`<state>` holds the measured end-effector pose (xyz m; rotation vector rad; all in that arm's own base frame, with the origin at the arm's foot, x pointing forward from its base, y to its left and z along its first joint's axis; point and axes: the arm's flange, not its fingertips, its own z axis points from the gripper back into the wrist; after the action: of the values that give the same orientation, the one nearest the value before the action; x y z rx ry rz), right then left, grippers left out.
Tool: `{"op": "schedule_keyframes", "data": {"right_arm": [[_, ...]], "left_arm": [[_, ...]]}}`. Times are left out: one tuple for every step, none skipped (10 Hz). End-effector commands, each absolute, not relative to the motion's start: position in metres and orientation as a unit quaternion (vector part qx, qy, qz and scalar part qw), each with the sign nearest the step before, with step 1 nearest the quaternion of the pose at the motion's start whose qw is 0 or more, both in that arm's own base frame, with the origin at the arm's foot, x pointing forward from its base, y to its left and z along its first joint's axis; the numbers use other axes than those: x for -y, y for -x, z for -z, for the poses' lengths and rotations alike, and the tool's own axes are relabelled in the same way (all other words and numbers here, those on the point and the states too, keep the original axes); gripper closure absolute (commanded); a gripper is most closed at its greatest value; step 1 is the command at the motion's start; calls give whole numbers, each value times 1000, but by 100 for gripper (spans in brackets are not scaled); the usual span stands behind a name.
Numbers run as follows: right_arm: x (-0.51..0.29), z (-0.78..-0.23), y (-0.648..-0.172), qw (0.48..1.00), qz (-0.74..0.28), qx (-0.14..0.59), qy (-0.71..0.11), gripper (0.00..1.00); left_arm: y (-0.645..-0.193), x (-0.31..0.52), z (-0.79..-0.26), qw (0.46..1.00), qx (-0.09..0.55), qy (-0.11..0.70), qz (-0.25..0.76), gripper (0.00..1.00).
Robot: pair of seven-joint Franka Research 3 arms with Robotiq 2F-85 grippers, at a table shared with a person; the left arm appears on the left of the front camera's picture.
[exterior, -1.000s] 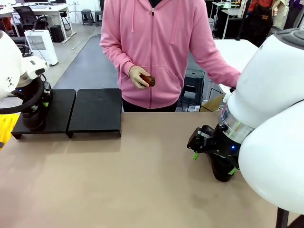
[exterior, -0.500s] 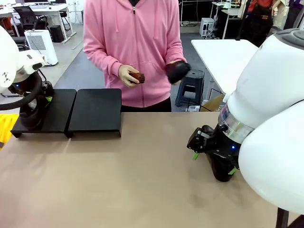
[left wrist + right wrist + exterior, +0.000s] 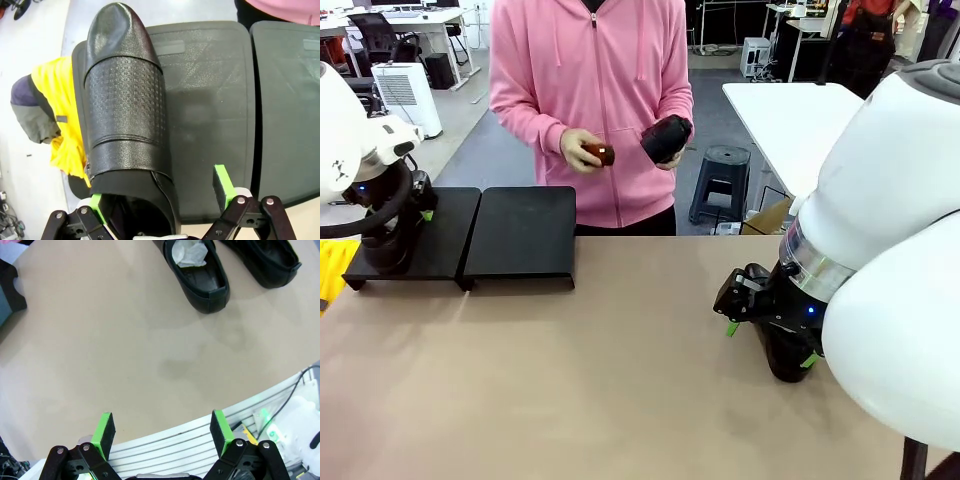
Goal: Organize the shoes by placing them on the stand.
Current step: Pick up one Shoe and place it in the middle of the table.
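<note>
Pointed, grid-embossed black leather shoe [image 3: 125, 100] was rested on matte flat stand [image 3: 210, 100] (left panel), left gripper [image 3: 159, 192] was spread wide astride its heel, right gripper [image 3: 162, 427] was likewise spread wide.

The right gripper [image 3: 161, 421] hangs over the bare tan table [image 3: 125, 350], its two green-padded fingers [image 3: 105, 429] spread wide with nothing between them. Near the top edge two glossy black shoes lie side by side, well apart from the gripper. The nearer shoe [image 3: 202, 282] holds crumpled white paper [image 3: 189, 252], and the second shoe [image 3: 265, 262] sits just beside it.
</note>
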<state>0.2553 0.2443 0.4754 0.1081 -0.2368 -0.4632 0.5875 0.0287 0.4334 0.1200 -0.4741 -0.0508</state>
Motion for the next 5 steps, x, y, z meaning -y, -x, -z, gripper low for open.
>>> {"op": "schedule_keyframes", "data": {"right_arm": [[-246, -476, -257, 964, 231, 117, -64, 0], [-246, -476, -257, 964, 231, 117, -64, 0], [-246, -476, -257, 964, 231, 117, -64, 0], [-246, -476, -257, 964, 231, 117, -64, 0], [-246, -476, -257, 964, 231, 117, -64, 0]], "left_arm": [[-588, -30, -436, 969, 239, -61, 26, 0], [-588, -30, -436, 969, 239, -61, 26, 0], [-588, -29, -434, 970, 236, -59, 25, 0], [-583, -24, -455, 962, 261, -79, 19, 0], [-569, -16, -479, 955, 282, -90, 34, 0]]}}
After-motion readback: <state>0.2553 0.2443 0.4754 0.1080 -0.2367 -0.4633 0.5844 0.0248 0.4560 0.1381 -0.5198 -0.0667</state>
